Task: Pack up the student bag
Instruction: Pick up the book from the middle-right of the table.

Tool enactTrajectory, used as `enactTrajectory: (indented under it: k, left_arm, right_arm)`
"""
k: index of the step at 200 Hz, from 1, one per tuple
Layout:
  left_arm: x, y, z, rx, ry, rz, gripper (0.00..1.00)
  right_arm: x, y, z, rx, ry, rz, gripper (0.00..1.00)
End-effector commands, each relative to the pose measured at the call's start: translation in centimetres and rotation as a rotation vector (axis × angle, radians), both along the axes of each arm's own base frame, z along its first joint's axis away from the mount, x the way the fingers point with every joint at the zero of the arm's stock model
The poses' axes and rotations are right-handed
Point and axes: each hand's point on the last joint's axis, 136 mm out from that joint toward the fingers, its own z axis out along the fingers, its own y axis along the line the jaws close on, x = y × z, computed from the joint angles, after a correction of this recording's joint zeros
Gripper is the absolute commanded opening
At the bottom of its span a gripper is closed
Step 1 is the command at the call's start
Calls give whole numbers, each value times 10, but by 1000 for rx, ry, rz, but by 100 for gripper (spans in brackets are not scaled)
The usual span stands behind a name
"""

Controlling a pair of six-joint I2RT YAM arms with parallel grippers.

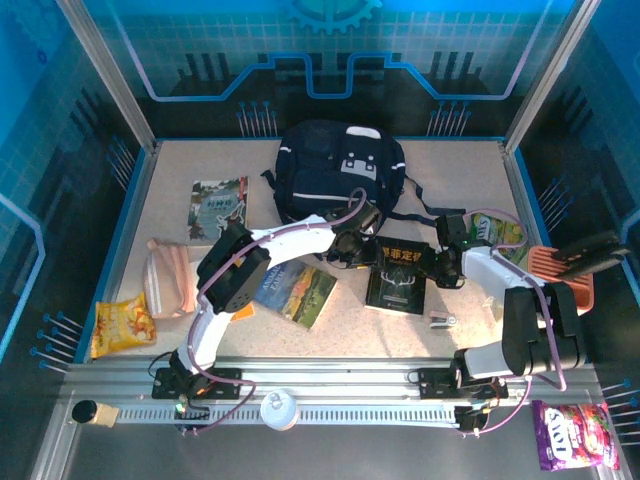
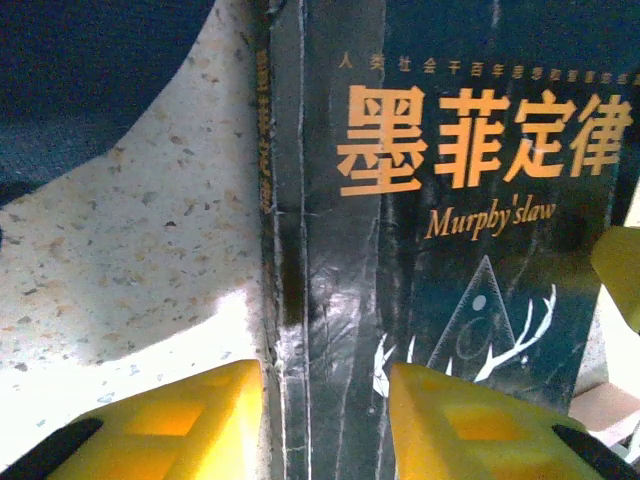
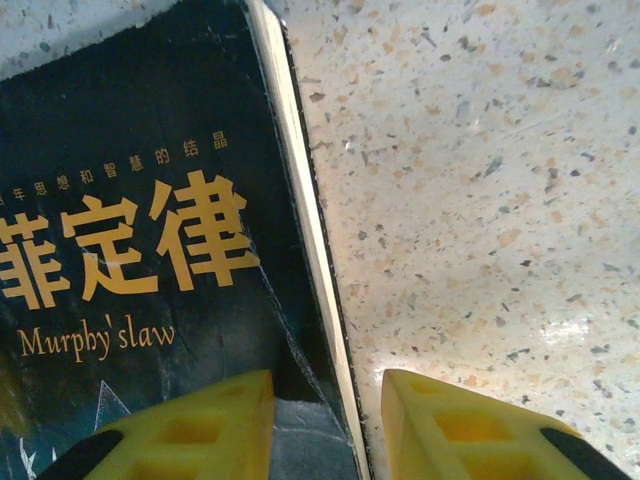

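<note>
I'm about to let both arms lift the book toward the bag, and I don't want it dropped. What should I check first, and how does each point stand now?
1. Left end effector lined up on the book: ok, the spine runs between its fingers.
2. Right end effector lined up on the page edge: ok, the edge runs between its fingers.
3. Firm hold on both sides: cannot tell; both sets of jaws stand apart.
4. Book lying flat on the table: ok.
5. Bag open to receive the book: cannot tell from above.
</note>
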Motion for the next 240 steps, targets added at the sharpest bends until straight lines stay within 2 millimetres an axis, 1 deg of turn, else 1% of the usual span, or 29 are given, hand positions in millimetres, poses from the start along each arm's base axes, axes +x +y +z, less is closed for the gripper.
enactTrajectory:
  k: [1,28,87,103,113,135,145,157,183,198,220,240]
  left_arm:
    - [-5,-5,-3,3,46,9,39]
    - [-6,-8,-10,-2,71,8,40]
    - [-4,-13,-16,-38,118,20,44]
    - [-4,-16,-17,-52,133,22,47]
    - [-5,-18,-17,-64,144,22,51]
    - [-6,-26,-12,-108,167,16,50]
    - [-5,-30,-5,-142,170,12,50]
    - [-3,-35,9,-196,163,4,48]
    - [-3,-48,54,-340,118,-32,45]
    - [-5,-50,73,-391,100,-42,45]
    - [-9,-50,85,-447,98,-22,42]
    - [-12,-53,86,-499,114,-12,39]
  right_arm:
    - [-4,1,-5,31,23,-8,33]
    - [-5,3,-11,48,42,-12,32]
    - [-8,7,-20,76,72,-25,32]
    - [-9,8,-21,85,80,-26,32]
    - [-10,9,-23,91,86,-29,31]
    - [-10,10,-22,103,78,-37,29]
    - [-10,10,-22,108,76,-44,29]
    - [-10,9,-21,111,75,-53,28]
    - [-11,6,-21,116,76,-81,27]
    - [-12,3,-19,113,73,-98,25]
    - [-12,-2,-14,91,53,-118,25]
    - [-13,-6,-10,82,38,-139,23]
